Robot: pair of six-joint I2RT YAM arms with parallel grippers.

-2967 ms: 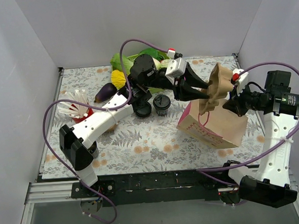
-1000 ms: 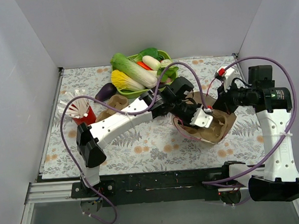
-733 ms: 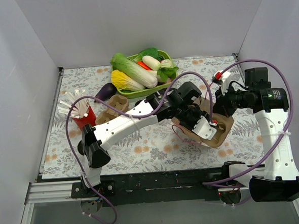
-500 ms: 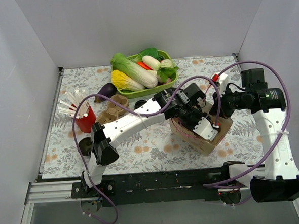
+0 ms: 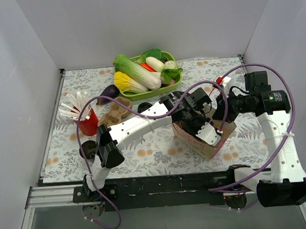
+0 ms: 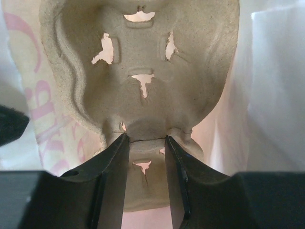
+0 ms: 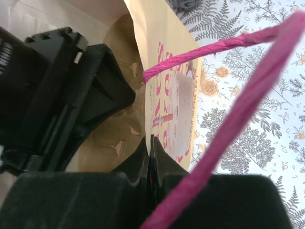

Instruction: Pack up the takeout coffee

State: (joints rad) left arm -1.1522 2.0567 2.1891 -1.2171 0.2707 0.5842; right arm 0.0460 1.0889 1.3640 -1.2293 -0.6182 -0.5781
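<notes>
My left gripper (image 6: 145, 138) is shut on the middle ridge of a brown cardboard carrier (image 6: 143, 57) down inside the paper bag (image 5: 195, 141). From above, only its wrist (image 5: 208, 132) shows in the bag's mouth. My right gripper (image 7: 152, 138) is shut on the bag's rim (image 7: 172, 90) and holds the mouth open at the right (image 5: 224, 109). The takeout coffee is almost hidden behind my left arm; only a dark edge (image 5: 145, 105) shows beside it.
A second cardboard carrier (image 5: 116, 110) lies left of the arm. A red cup of white straws (image 5: 87, 121) stands at the far left. A green tray of toy vegetables (image 5: 149, 76) and an aubergine (image 5: 108, 91) lie at the back. The bag's pink handle (image 7: 228, 114) crosses the right wrist view.
My left arm has pushed the carrier lower into the bag. The bag has stood up straighter and its mouth has narrowed. The right gripper has kept its hold on the rim.
</notes>
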